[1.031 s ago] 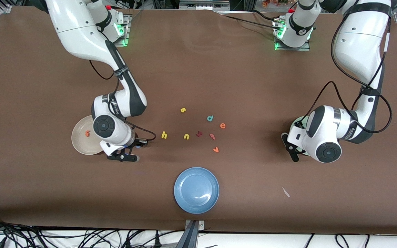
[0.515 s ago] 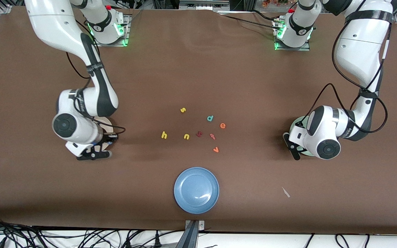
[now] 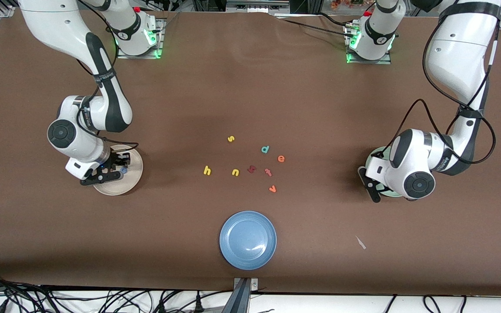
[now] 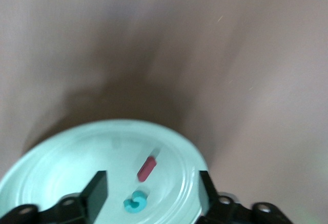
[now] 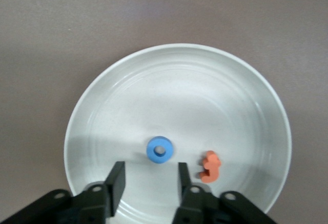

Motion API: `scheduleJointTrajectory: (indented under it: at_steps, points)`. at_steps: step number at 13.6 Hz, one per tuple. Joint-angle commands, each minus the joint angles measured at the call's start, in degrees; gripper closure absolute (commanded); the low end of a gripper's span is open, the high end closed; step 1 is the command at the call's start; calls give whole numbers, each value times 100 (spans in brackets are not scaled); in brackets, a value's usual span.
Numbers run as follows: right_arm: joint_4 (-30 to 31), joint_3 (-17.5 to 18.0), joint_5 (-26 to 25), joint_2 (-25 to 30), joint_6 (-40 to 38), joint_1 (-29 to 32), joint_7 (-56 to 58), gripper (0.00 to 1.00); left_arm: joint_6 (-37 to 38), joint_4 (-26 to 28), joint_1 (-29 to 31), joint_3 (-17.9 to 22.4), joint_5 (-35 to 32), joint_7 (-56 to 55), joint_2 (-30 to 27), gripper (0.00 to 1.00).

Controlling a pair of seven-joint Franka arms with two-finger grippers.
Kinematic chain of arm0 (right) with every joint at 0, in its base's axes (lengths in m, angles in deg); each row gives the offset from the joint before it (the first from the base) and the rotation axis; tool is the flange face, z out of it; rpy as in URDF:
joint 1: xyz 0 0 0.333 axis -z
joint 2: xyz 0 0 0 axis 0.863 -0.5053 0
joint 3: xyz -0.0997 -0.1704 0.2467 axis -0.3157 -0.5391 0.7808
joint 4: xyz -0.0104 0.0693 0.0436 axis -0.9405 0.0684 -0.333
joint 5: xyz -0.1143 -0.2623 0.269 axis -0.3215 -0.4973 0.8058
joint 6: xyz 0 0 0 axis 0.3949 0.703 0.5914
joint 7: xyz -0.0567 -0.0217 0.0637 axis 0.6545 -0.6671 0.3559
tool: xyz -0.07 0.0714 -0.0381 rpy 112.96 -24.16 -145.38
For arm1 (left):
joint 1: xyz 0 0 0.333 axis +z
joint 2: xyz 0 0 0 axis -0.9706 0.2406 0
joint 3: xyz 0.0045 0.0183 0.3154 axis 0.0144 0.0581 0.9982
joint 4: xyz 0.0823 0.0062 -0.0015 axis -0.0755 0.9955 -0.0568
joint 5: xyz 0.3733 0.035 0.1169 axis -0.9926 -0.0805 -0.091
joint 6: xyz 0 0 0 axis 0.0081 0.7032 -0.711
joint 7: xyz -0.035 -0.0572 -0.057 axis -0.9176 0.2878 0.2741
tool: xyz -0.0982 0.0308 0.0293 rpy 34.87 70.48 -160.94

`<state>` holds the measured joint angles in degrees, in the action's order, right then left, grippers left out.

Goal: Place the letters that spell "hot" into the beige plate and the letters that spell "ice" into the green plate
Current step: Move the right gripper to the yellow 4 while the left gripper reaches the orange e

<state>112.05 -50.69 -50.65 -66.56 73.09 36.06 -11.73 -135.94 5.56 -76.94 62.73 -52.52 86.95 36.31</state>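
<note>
Your right gripper (image 5: 147, 183) hangs over the beige plate (image 5: 246, 96) with its jaws parted and holding nothing — the blue "o" (image 5: 159, 149) and orange "t" (image 5: 210, 166) lie in the plate just under them. Your left gripper (image 4: 152, 190) is over the green plate (image 4: 61, 152), jaws wide and empty, with the red "i" (image 4: 147, 168) and teal "c" (image 4: 135, 202) in it. The yellow "h" (image 3: 207, 171) and orange "e" (image 3: 281, 158) lie on the table (image 3: 250, 95) mid-way between the plates.

Front view high, facing robots — wrist views close over plates.
</note>
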Motion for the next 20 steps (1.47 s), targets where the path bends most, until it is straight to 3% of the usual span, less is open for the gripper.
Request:
scheduleJointTrajectory:
  at_steps: [1,4,6,10,14,17,20]
  points:
    - [-24,177,209,241,-266,-41,-255,0,106,4,-55,-351,-75,-535,-177,0]
    - [-385,475,316,162,-532,-146,-1125,0,71,-5,-81,-905,203,-1571,-159,0]
    - [-534,766,307,92,-532,-146,-1740,0,36,-5,-212,-916,749,-2232,-124,0]
    - [-1158,1363,299,-382,-515,-225,-3190,0,-201,12,-739,-916,944,-3891,-115,0]
    - [-1712,1400,298,-892,-453,-576,-4185,0,-665,108,-1249,-916,953,-5527,-80,2]
    - [-2055,1400,272,-1305,-321,-831,-4809,1,-1123,127,-1549,-916,962,-6407,51,20]
    - [-2415,1400,237,-1578,-321,-963,-5153,1,-1527,161,-1812,-889,874,-7155,174,22]
